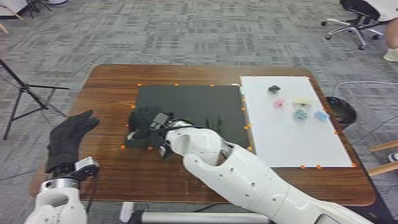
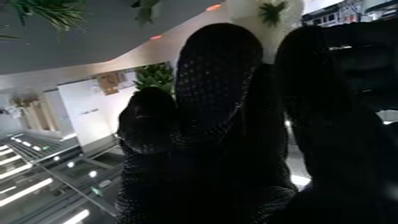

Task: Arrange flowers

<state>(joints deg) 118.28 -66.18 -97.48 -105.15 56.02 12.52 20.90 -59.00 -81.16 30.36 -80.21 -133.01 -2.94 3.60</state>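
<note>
The step in hand appears to be setting a white flower on the black mat (image 1: 182, 95), with the coloured blooms left for later. In the head view the right arm reaches in over the table (image 1: 124, 82), and the right hand (image 1: 144, 119) is at the mat's left edge, towards its near left corner. In the right wrist view, a white flower (image 2: 153, 76) shows just beside that hand's black glove; whether the hand grips it, merely touches it or is apart from it, one cannot tell. Leaves (image 2: 49, 14) and a spiky green tuft (image 2: 271, 11) show farther off.

Over on the white sheet (image 1: 298, 147), the flowers sit in the far half: a dark green piece (image 1: 274, 89) near the far left corner, a pink flower (image 1: 279, 102) just beside a cream flower (image 1: 302, 101), a teal flower (image 1: 300, 115) nearer, and a blue flower (image 1: 321, 116) towards the right edge.

The left hand (image 1: 67, 137) is at the table's left edge, its fingers loosely extended and nothing in its grasp.

The next move probably calls for letting go of the white flower on the mat, then drawing the right hand clear without brushing the flower. A hurried withdrawal could tip it.
</note>
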